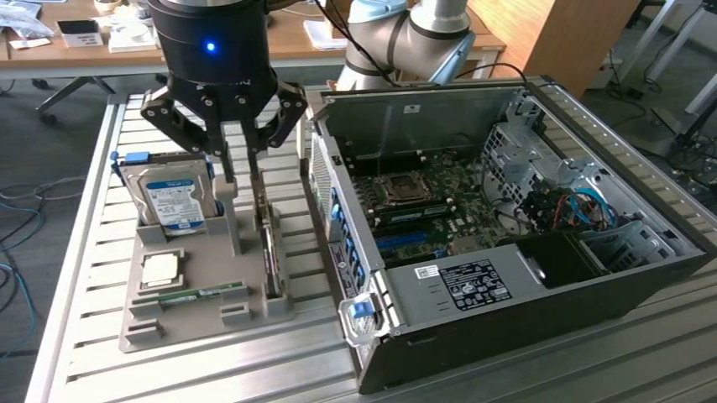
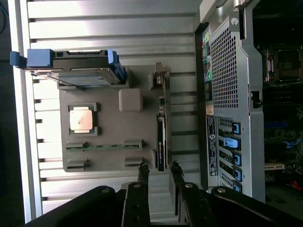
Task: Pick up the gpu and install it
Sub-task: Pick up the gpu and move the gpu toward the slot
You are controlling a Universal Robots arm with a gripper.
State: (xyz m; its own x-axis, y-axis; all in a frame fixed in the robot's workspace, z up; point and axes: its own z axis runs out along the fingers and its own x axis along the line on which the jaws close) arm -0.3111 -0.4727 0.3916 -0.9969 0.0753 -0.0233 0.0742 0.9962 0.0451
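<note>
In the exterior view, a hard drive (image 1: 174, 201) is seen standing at ten o'clock on the gray tray (image 1: 207, 323), and a processor chip (image 1: 163, 269) is laid flat at six o'clock of it. The gpu (image 1: 270, 252) is held on edge in a tray slot at three o'clock of the chip. The gripper (image 1: 244, 164) is poised at twelve o'clock of the gpu, fingers spread apart and closed on nothing. The open computer case (image 1: 482, 336) is set at three o'clock of the tray.

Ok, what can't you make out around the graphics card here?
Thin dark gpu card: edge-on in both views, cooler face hidden.
Its lower edge: exterior view, sunk in the grey plastic holder tray.
Silver hard drive's blue-white label: exterior view, print too small.
Open dark computer case: wrist view, interior cut off by the picture edge.
</note>
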